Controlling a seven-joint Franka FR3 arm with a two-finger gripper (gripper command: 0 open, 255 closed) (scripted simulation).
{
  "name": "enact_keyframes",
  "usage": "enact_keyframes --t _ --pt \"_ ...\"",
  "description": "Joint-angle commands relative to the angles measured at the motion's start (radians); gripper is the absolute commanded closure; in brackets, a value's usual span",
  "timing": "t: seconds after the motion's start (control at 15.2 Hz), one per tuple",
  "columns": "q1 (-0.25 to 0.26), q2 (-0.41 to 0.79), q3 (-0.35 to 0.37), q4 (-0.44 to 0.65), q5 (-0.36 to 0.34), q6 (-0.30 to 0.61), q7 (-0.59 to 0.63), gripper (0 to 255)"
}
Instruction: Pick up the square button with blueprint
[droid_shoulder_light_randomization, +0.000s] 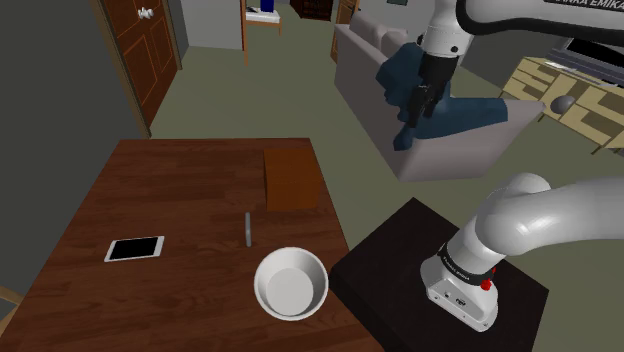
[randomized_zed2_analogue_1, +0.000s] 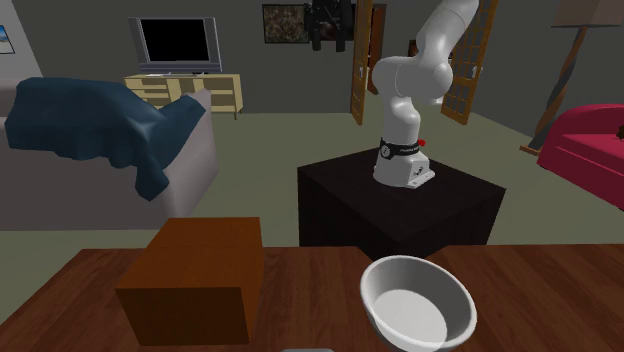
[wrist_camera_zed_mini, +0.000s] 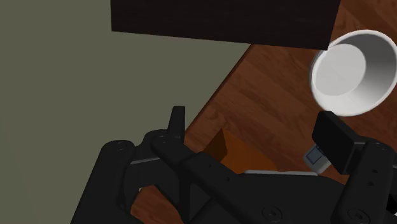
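Shoulder view's left: flat tablet (droid_shoulder_light_randomization: 134, 248) on brown table (droid_shoulder_light_randomization: 180, 180). Small blue-grey button (droid_shoulder_light_randomization: 247, 228) near brown box (droid_shoulder_light_randomization: 290, 178) and white bowl (droid_shoulder_light_randomization: 291, 283), touching neither. Claw (droid_shoulder_light_randomization: 417, 108) high by sofa (droid_shoulder_light_randomization: 365, 60), fingers apart, holding nothing.

The desk (droid_shoulder_light_randomization: 150, 190) is dark reddish-brown with a wood-grain pattern. The bowl (droid_shoulder_light_randomization: 291, 284) is plain white. Near the bowl, the box (droid_shoulder_light_randomization: 290, 179) is orange-brown and the square button (wrist_camera_zed_mini: 316, 156) pale blue-grey. Well apart from the bowl, the tablet (droid_shoulder_light_randomization: 134, 248) has a white frame and black screen. The claw (droid_shoulder_light_randomization: 415, 108) is black.
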Motion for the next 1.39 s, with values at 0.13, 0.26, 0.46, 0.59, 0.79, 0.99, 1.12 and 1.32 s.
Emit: enact_keyframes --t 0.13,0.26,0.46,0.59,0.79,0.99,1.12,1.32 --pt "0.010 0.020 0.028 -0.035 0.026 0.053 0.040 0" --pt "0.020 0.046 0.056 -0.065 0.052 0.108 0.078 0" --pt "0.037 0.097 0.098 -0.101 0.090 0.194 0.134 0" --pt "0.048 0.138 0.126 -0.117 0.113 0.252 0.170 0" --pt "0.063 0.212 0.168 -0.132 0.145 0.342 0.223 0" --pt "0.078 0.298 0.209 -0.133 0.170 0.432 0.275 0" --pt "0.086 0.362 0.236 -0.127 0.183 0.491 0.310 0" --pt "0.096 0.465 0.274 -0.106 0.194 0.577 0.364 0"
